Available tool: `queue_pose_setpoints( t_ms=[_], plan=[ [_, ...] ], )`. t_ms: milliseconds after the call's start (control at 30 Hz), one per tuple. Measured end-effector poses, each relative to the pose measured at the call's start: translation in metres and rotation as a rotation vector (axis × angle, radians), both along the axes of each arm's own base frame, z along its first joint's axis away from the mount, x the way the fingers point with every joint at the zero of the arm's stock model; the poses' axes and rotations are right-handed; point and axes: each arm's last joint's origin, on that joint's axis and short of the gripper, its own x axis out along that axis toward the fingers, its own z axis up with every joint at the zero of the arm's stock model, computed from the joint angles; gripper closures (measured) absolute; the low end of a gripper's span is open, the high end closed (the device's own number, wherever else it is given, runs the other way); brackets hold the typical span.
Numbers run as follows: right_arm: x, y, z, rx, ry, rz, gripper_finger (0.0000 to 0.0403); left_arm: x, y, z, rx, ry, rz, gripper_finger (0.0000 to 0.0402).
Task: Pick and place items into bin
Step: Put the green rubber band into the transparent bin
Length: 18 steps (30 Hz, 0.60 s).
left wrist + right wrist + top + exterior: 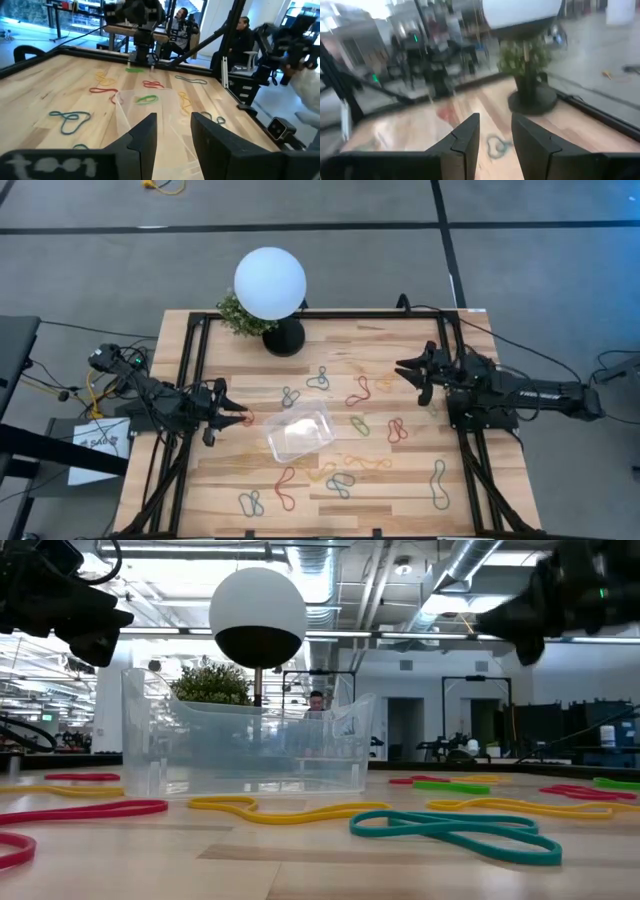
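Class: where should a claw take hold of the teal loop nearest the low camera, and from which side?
Grip the teal loop at its crossing, where the strands bunch, coming straight down from above. It lies flat on the table, so a side approach would likely slide under nothing.

Even, bright overhead lighting; soft shadows on the counter (400,480). Right wrist view motion-blurred. Low view: foreground loops soft, ceiling lights glaring.
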Motion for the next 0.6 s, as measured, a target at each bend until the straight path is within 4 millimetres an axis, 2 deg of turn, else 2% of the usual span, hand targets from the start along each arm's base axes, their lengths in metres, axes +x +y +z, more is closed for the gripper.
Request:
queue_pose_setpoints(
  t_ms=[133,233,400,600],
  plan=[
    [0.013,-0.001,0.030,0.070,0.323,-0.106,0.0296,0.000,0.000,0.000,0.041,-0.004,0.004,0.0292],
    [0.020,-0.001,0.032,0.225,0.654,-0.217,0.0296,0.000,0.000,0.001,0.058,-0.010,0.013,0.0292],
    [0.030,0.005,0.008,0.464,1.094,-0.414,0.0296,0.000,0.001,0.001,0.088,-0.017,0.022,0.0292],
    [0.043,0.012,-0.029,0.520,1.426,-0.488,0.0296,0.000,0.001,0.001,0.111,-0.022,0.037,0.0292]
  ],
)
